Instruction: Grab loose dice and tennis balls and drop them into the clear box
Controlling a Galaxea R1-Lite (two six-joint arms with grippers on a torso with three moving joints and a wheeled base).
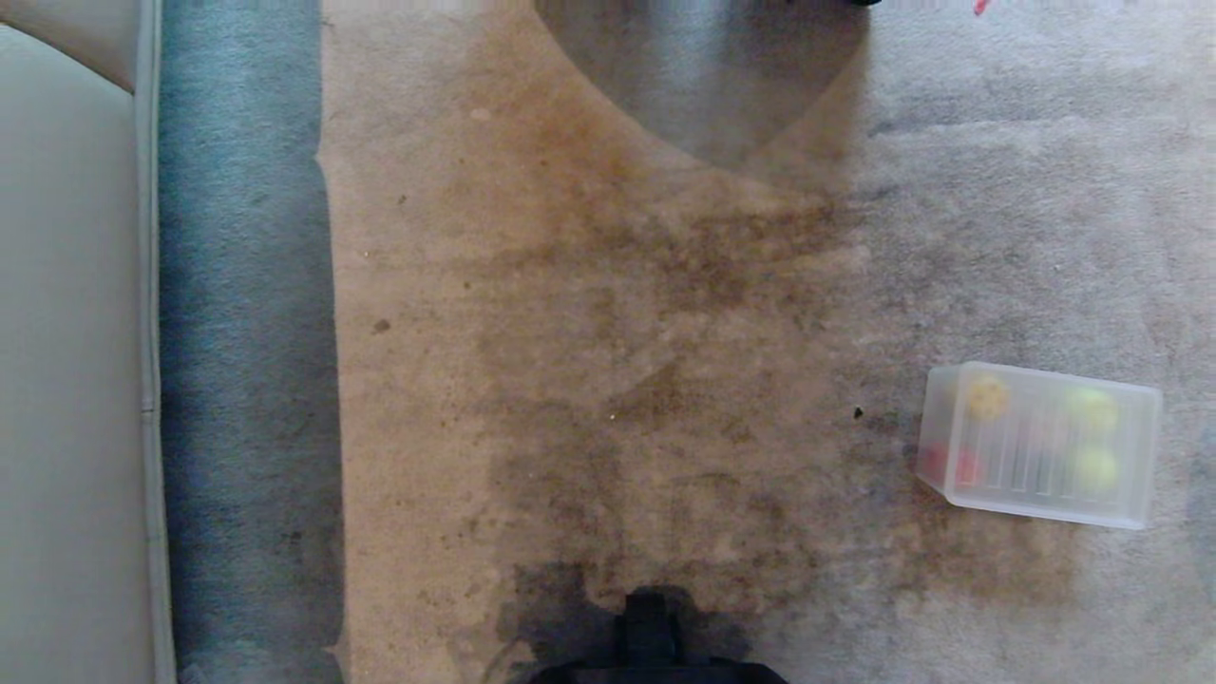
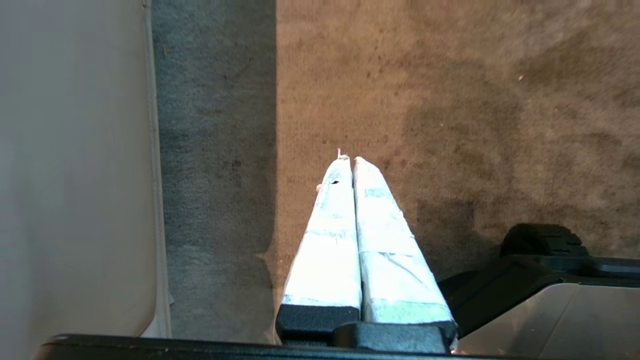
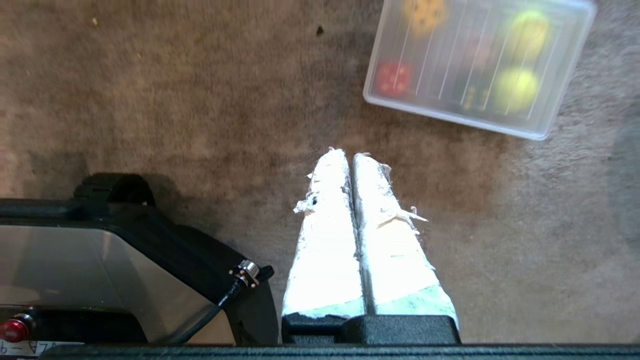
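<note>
The clear box stands on the carpet at the right, its ribbed translucent top blurring what lies inside. Through it I make out two tennis balls, a yellow die and a red die. The right wrist view shows the same box with the tennis balls, yellow die and red die. My right gripper hangs shut and empty over bare carpet, short of the box. My left gripper is shut and empty too. Neither gripper shows in the head view.
A pale cushioned seat runs along the left, beside a blue-grey carpet strip. My base shows at the bottom edge, and beside each gripper. A dark rounded patch lies at the top.
</note>
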